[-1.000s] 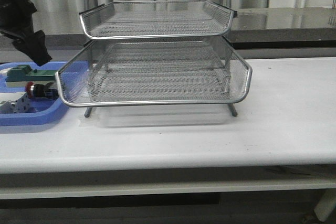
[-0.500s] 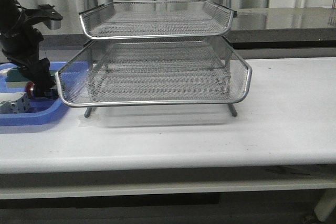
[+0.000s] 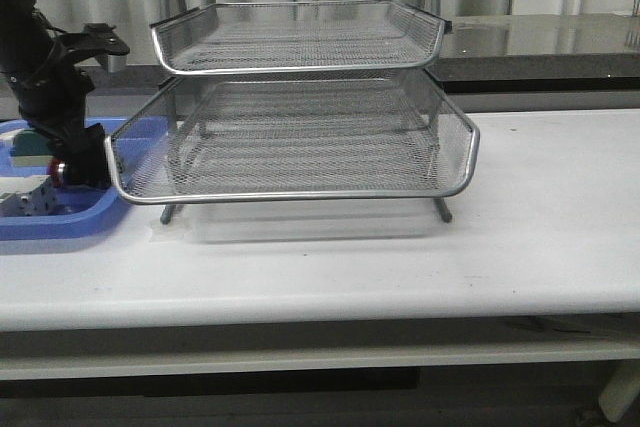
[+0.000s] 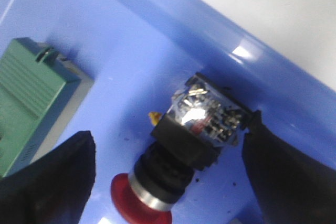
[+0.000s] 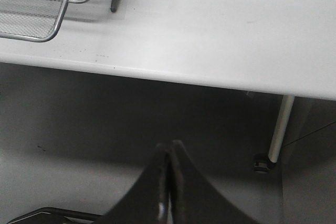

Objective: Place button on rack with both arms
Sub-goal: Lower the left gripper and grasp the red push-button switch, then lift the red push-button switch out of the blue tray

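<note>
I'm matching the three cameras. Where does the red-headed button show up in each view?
Front view: the button lies at far left in the blue tray, under the left tool.
Left wrist view: low centre, between the open fingers.
Right wrist view: not in it.
Shared landmark: the blue tray, in the front and left wrist views.

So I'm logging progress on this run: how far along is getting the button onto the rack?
Early stage. Done: the left claw is down in the blue tray, open, its fingers either side of the button. In hand: the grasp, not yet closed. Left: lifting the button and setting it on the rack, whose tiers hold nothing. The right claw sits shut, well above the table top.
</note>
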### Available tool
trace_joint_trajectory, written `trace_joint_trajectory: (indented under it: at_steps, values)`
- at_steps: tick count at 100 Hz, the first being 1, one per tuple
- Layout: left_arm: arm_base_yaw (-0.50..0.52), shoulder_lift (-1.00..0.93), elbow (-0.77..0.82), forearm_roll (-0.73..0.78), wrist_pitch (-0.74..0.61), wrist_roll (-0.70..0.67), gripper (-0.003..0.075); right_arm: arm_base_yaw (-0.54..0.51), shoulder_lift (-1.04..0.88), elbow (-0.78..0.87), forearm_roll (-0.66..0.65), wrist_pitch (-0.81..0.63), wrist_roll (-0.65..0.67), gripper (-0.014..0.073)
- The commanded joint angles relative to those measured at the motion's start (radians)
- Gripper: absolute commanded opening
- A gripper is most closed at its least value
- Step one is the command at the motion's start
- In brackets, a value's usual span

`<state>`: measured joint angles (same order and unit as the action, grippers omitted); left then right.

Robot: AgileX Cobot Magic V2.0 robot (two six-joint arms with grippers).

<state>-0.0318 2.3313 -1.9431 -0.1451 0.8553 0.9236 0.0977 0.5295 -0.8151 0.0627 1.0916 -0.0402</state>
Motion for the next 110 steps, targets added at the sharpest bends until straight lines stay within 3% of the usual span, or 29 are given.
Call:
trace_joint_trajectory:
  at_steps: [1, 47, 57, 76, 88, 110]
  values:
    - [-0.006, -0.055, -0.038, -0.019, -0.032, 0.003, 0.0548, -0.004, 0.005, -0.024, -0.011, -0.052, 0.000, -0.0067]
    - [-0.006, -0.020, -0.038, -0.019, -0.031, 0.003, 0.0533, -0.004, 0.006, -0.024, -0.011, -0.051, 0.000, -0.0067]
    - [-0.006, -0.020, -0.038, -0.021, -0.031, 0.003, 0.0439, -0.004, 0.006, -0.024, -0.011, -0.051, 0.000, -0.0067]
    - [-0.006, -0.020, -0.051, -0.021, -0.013, 0.003, 0.0127, -0.004, 0.006, -0.024, -0.011, -0.051, 0.000, -0.0067]
    - [-0.006, -0.020, -0.102, -0.021, 0.049, 0.000, -0.0022, -0.004, 0.006, -0.024, -0.011, -0.051, 0.000, -0.0067]
    - [-0.006, -0.031, -0.257, -0.021, 0.213, -0.044, -0.0020, -0.004, 0.006, -0.024, -0.011, -0.051, 0.000, -0.0067]
